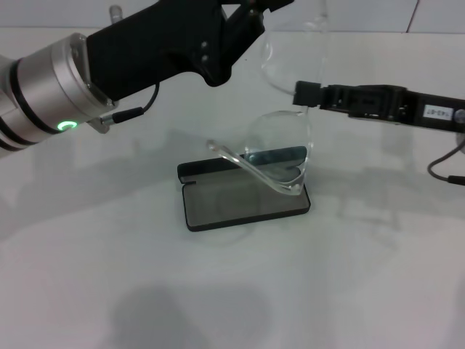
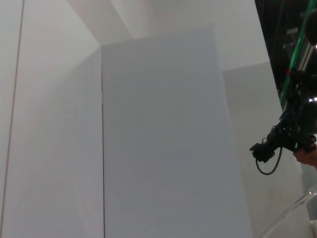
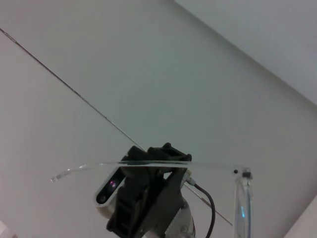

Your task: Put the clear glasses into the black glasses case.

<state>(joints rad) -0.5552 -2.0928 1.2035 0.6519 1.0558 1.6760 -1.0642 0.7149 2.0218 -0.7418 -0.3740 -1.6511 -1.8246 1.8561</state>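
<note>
Clear glasses (image 1: 280, 156) hang over the black glasses case (image 1: 243, 195), which lies open and flat on the white table (image 1: 109, 276) at the middle of our head view; the lens front stands nearly upright above the case's 3 o'clock end, and one thin arm slants out toward 9 o'clock, its tip above the raised rear rim of the case. The right gripper (image 1: 305, 94) reaches in from 3 o'clock and sits at the top edge of the lens, apparently pinching the frame there, though we cannot tell for certain how its fingers stand. The left gripper (image 1: 251, 14) is up at 12 o'clock behind the glasses, its tip cut off by the frame edge, so we cannot tell its state either. In the right wrist view a clear arm (image 3: 148, 164) runs level across the picture to the hinge. To finish this step well, we judge the glasses should be tipped from upright to lying flat, lens along the long axis of the case, with the splayed arm folded or guided inside the rim before letting go; lowering them as they stand would leave them perched on the edge. The glasses are fully transparent and colourless, thin and likely springy, so a light, steady hold suits them. The case shows a grey lining.
</note>
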